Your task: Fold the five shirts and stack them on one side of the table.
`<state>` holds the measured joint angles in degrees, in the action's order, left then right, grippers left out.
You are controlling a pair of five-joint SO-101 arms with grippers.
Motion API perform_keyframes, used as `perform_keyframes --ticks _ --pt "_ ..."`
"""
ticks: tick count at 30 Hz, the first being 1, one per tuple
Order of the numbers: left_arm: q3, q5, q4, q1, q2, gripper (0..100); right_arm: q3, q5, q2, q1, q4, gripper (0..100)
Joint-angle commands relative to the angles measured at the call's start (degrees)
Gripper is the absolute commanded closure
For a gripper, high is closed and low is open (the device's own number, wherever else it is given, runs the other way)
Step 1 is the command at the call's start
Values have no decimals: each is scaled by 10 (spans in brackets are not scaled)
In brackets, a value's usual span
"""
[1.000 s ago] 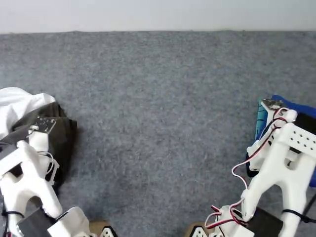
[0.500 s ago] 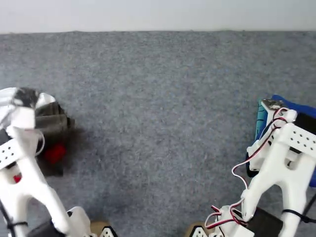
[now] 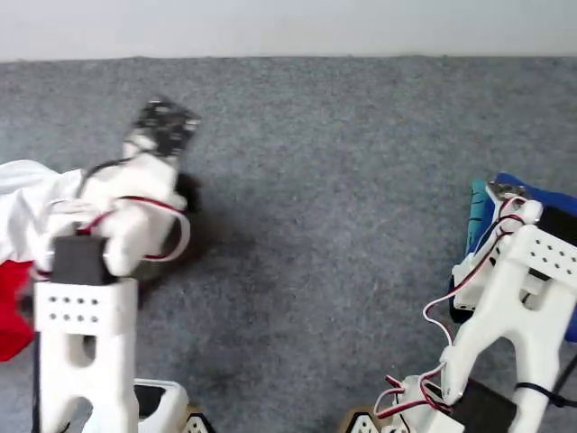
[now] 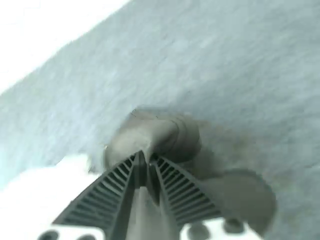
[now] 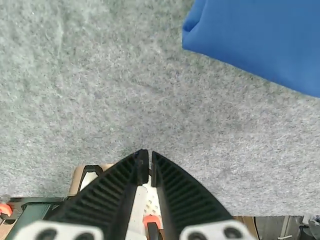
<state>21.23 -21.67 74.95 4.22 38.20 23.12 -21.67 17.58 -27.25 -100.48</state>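
My left gripper (image 4: pixel 144 156) is shut on a bunched dark grey shirt (image 4: pixel 160 134), held above the grey carpet. In the high view the left arm (image 3: pixel 99 271) stands raised over the table's left side, with a bit of the dark shirt (image 3: pixel 187 195) showing beside it. A white shirt (image 3: pixel 25 194) and a red shirt (image 3: pixel 11 307) lie at the left edge. My right gripper (image 5: pixel 145 155) is shut with nothing in it, low over bare carpet. A folded blue shirt (image 5: pixel 260 35) lies just beyond it, at the table's right edge (image 3: pixel 532 193).
Grey carpet (image 3: pixel 334 180) covers the whole table up to a white wall at the back. A teal cloth edge (image 3: pixel 474 216) shows under the blue shirt. The right arm (image 3: pixel 523 298) stands at the front right.
The left arm has swung up and toward the table's middle, pulling the dark grey shirt off the pile. A red shirt is uncovered at the left edge. The right arm has kept still.
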Motion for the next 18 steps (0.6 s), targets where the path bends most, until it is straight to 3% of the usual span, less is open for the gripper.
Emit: perform_keyframes --ticks 1,6,11,18 --pt "-23 15 -40 101 15 987 1 9 28 5 -24 981" --pt "-27 25 -33 169 -19 966 1 8 28 5 -24 981" --pt "-29 105 17 168 -29 844 1 7 29 7 -24 980" --pt "-77 134 124 155 -29 830 0 6 29 22 -24 976"
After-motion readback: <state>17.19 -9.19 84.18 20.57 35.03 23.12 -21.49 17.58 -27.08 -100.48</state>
